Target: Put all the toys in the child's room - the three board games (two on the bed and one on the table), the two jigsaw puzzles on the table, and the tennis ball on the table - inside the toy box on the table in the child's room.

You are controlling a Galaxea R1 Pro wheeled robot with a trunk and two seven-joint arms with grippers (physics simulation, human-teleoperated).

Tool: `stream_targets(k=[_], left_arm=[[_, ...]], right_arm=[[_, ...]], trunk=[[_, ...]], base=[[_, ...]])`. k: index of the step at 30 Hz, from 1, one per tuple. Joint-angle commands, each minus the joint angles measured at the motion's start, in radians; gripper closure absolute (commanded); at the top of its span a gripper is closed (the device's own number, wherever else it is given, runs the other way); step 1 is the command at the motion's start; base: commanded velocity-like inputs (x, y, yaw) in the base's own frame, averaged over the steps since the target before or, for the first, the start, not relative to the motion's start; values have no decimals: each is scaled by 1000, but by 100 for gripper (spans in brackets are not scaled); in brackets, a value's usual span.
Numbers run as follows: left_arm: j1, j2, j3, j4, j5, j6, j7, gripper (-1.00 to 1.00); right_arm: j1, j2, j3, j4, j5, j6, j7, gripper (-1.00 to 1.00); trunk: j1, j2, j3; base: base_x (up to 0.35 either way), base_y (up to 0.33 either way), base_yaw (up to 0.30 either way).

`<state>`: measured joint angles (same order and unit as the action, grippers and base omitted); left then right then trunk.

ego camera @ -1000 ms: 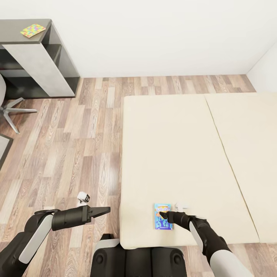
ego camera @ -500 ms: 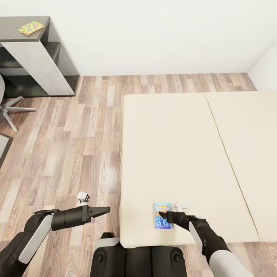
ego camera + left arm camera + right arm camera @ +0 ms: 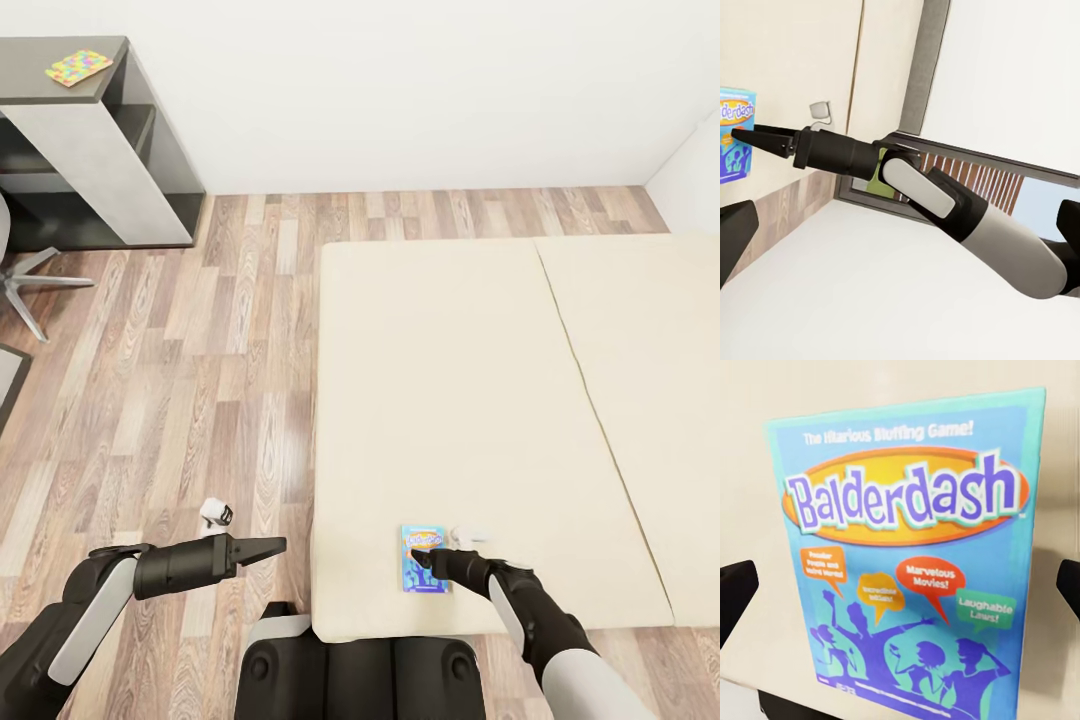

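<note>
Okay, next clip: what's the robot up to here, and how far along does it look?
The robot stands at the near edge of the bed, its right gripper lowered over a blue Balderdash board game lying flat there. The fingers sit open either side of the box, nothing gripped yet. The left gripper hangs empty over the wood floor beside the bed. A colourful flat toy lies on the dark table in the far corner. So the game is not yet picked up.
</note>
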<state>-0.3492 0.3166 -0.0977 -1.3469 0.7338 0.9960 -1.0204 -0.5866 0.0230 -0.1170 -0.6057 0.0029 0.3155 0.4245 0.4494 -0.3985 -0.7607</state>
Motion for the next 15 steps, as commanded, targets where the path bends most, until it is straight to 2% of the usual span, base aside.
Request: stream_targets(k=[1, 15], left_arm=[[-1, 1, -1, 0, 2, 4, -1, -100], [-1, -1, -2, 0, 2, 4, -1, -100]], right_arm=[[0, -2, -8, -1, 0, 8, 7, -100], [0, -8, -10, 0, 0, 5, 8, -100]], trunk=[[1, -2, -1], [1, -2, -4]], base=[[0, 0, 0], [0, 0, 0]])
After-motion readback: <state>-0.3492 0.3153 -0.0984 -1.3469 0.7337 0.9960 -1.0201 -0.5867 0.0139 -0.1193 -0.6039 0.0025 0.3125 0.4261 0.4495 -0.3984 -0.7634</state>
